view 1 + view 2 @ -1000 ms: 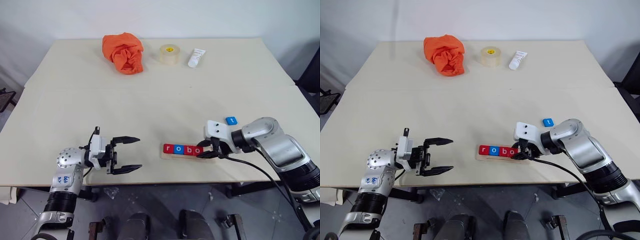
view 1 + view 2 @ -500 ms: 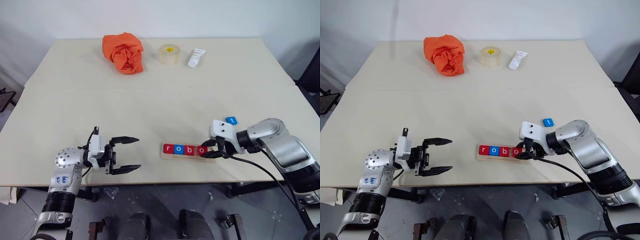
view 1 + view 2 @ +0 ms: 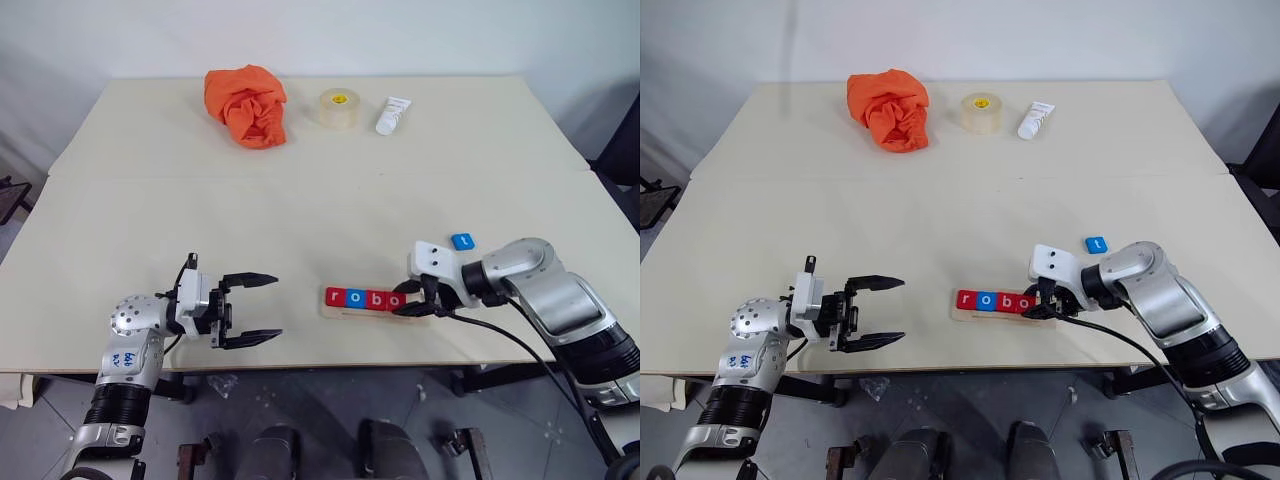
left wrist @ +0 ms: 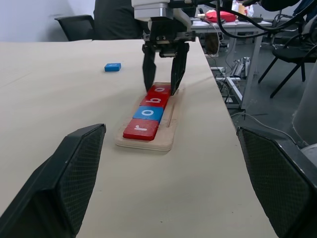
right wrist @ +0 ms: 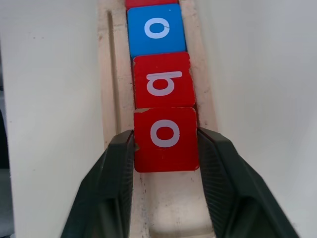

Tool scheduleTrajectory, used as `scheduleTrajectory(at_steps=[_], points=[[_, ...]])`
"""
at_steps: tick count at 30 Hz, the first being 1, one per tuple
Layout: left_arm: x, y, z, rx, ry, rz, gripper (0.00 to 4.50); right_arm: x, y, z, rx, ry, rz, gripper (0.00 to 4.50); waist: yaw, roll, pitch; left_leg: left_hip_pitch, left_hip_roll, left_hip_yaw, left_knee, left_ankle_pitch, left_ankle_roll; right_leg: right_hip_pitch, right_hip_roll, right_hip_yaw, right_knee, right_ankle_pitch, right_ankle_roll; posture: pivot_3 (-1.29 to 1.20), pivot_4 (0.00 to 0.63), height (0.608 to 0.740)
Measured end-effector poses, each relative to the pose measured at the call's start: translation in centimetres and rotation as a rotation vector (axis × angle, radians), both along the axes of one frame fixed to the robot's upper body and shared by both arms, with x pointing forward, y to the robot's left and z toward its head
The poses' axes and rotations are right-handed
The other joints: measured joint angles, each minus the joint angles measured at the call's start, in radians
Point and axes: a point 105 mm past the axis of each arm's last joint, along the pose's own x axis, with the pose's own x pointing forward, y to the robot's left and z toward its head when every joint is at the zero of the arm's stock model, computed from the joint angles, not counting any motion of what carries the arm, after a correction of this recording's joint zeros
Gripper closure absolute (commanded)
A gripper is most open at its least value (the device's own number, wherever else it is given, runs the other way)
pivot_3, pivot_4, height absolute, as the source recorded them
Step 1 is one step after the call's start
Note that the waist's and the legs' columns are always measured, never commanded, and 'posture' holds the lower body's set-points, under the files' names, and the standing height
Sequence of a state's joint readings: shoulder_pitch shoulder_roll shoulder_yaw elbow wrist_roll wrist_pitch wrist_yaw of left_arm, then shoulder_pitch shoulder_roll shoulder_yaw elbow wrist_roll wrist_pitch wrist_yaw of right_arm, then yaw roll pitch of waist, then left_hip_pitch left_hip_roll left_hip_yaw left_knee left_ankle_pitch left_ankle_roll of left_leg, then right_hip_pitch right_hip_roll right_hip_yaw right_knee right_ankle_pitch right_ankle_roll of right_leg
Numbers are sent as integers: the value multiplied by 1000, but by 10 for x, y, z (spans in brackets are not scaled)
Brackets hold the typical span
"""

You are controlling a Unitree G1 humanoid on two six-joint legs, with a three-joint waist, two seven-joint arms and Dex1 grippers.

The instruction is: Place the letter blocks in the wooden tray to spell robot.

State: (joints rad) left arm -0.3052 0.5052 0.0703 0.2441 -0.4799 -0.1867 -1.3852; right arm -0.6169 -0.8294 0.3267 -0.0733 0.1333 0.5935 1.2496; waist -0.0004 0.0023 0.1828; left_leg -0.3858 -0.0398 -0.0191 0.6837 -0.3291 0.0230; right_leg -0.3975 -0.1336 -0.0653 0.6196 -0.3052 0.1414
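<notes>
Wooden tray (image 3: 372, 311) lies near the table's front edge, long axis left to right. Four letter blocks in it read r (image 3: 335, 297), o (image 3: 355, 298), b (image 3: 376, 299), o (image 5: 166, 139). Right gripper (image 5: 166, 148) straddles the last red o, fingers at its sides. Blue t block (image 3: 462, 241) sits loose behind. Left gripper (image 3: 255, 309) spread, empty.

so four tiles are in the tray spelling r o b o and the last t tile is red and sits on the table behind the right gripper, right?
Not quite: the t tile is blue, not red, as the left eye view shows. The rest holds: four tiles spell r o b o in the wooden tray, and the t lies on the table behind the right gripper.
</notes>
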Motion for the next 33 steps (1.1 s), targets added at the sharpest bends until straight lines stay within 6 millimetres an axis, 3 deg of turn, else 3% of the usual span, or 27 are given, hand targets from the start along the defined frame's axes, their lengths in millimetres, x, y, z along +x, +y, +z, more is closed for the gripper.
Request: scheduleTrajectory(at_steps=[4, 11, 14, 18, 25, 33], points=[[0, 0, 0, 0, -1, 1, 0, -1, 0, 0, 0, 4, 1, 52, 0, 0, 0, 0, 0, 0, 0, 0, 0, 0, 0, 0, 0, 0, 0, 0, 150, 740], [4, -2, 6, -1, -19, -7, 0, -8, 3, 17, 45, -25, 13, 52, 1, 0, 0, 0, 0, 0, 0, 0, 0, 0, 0, 0, 0, 0, 0, 0, 150, 740], [5, -2, 7, -1, -25, -9, 0, -14, 3, 18, 74, -11, 17, 651, 1, 0, 0, 0, 0, 0, 0, 0, 0, 0, 0, 0, 0, 0, 0, 0, 150, 740], [7, -1, 4, -7, -13, -2, 0, -21, 2, 11, 94, 25, 13, 1995, 1, 0, 0, 0, 0, 0, 0, 0, 0, 0, 0, 0, 0, 0, 0, 0, 150, 740], [7, -3, 4, -14, -11, -6, 0, -16, 0, 7, 97, 16, -12, 4427, 1, 0, 0, 0, 0, 0, 0, 0, 0, 0, 0, 0, 0, 0, 0, 0, 150, 740], [6, -2, 3, -14, -9, -4, 0, -10, 0, -4, 91, 27, -9, 4471, 0, 0, 0, 0, 0, 0, 0, 0, 0, 0, 0, 0, 0, 0, 0, 0, 150, 740]])
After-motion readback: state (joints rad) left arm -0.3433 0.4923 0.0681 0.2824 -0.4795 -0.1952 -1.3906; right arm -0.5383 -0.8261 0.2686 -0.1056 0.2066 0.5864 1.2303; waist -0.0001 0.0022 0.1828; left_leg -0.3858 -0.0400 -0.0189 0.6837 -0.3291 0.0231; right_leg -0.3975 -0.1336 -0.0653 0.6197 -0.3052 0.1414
